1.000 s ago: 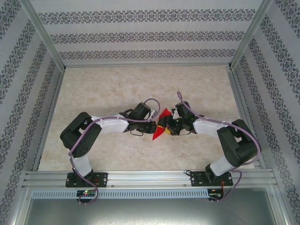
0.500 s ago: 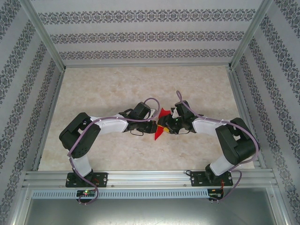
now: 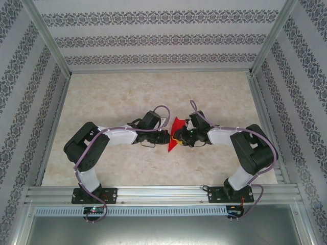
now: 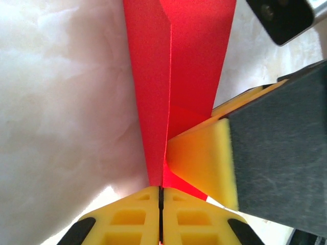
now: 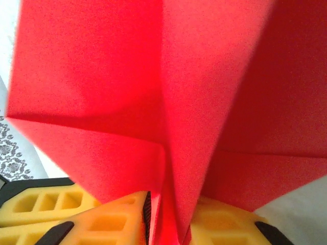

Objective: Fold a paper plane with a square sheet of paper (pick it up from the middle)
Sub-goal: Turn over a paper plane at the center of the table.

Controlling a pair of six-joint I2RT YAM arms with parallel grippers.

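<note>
Seen from above, 2 robot arms reach inward over a pale marbled table (image 3: 127,92) and meet near its middle. The left arm (image 3: 110,135), black and white with a purple cable, comes in from the left. Its left gripper (image 3: 166,137) is pinched tight on the red paper (image 3: 175,127).

The paper is folded and creased. It is held up off the table between the 2 grippers, with a narrow pointed end aimed toward the near edge.

In the left wrist view, the left gripper (image 4: 160,214) has its 2 yellow fingers pressed together. The red paper (image 4: 173,66) rises out of the seam between them with a sharp centre crease. A yellow pad (image 4: 204,158) of the other gripper touches the paper's right face.

Further right in the overhead view, the right gripper (image 3: 180,136) sits against the paper's other side, on the end of the right arm (image 3: 245,148).

In the right wrist view, the right gripper (image 5: 166,219) has a yellow finger (image 5: 102,219) close on each side of a fold of the red paper (image 5: 127,76). It is unclear whether they are actually squeezing it.
</note>
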